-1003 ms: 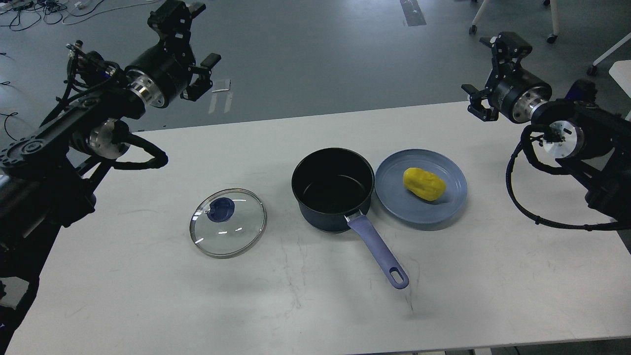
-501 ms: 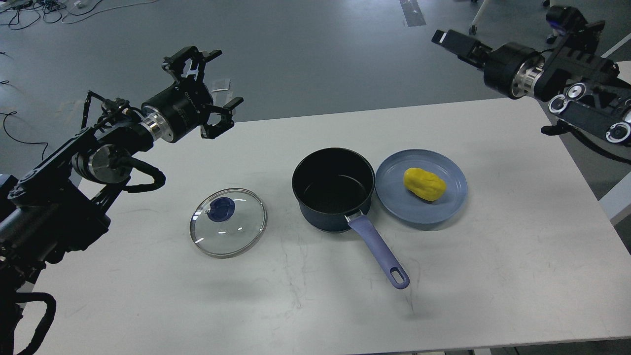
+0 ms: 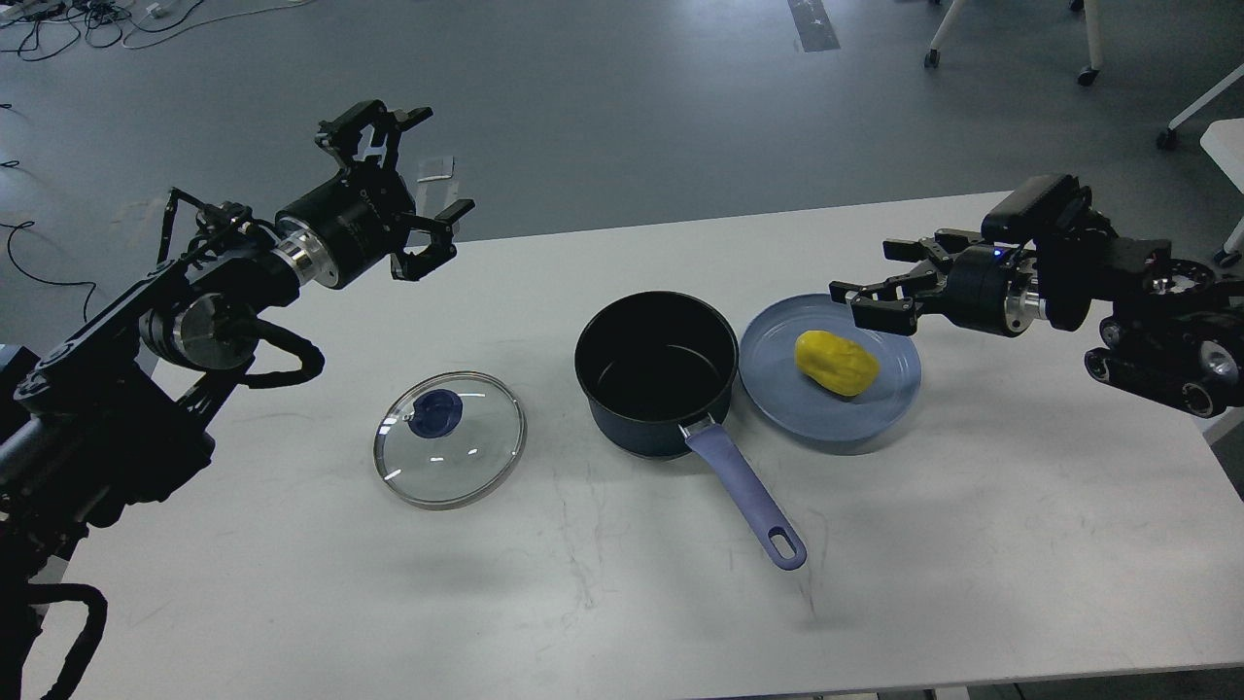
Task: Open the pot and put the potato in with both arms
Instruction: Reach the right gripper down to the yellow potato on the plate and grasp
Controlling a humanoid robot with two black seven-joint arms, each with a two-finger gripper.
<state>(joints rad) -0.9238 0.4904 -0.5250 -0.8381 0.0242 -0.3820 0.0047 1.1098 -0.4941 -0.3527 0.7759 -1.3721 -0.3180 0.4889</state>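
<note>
Pot uncovered, potato waiting on its plate, both grippers empty.

Nearest, the glass lid [image 3: 450, 438] lies flat on the table [image 3: 292, 603], left of the pot [image 3: 656, 372] and apart from it, so the mouth is free. The potato [image 3: 836, 363] sits on the blue plate [image 3: 777, 389], which touches the pot's right side. The right gripper [image 3: 875, 292] hangs just above the plate's far rim, jaws spread, likely lining up a grasp. Farthest, the left gripper [image 3: 408, 185] is raised clear with its jaws apart.

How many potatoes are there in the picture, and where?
1. The single yellow potato lies on the blue plate, right of the open pot. None is visible inside the pot.
</note>
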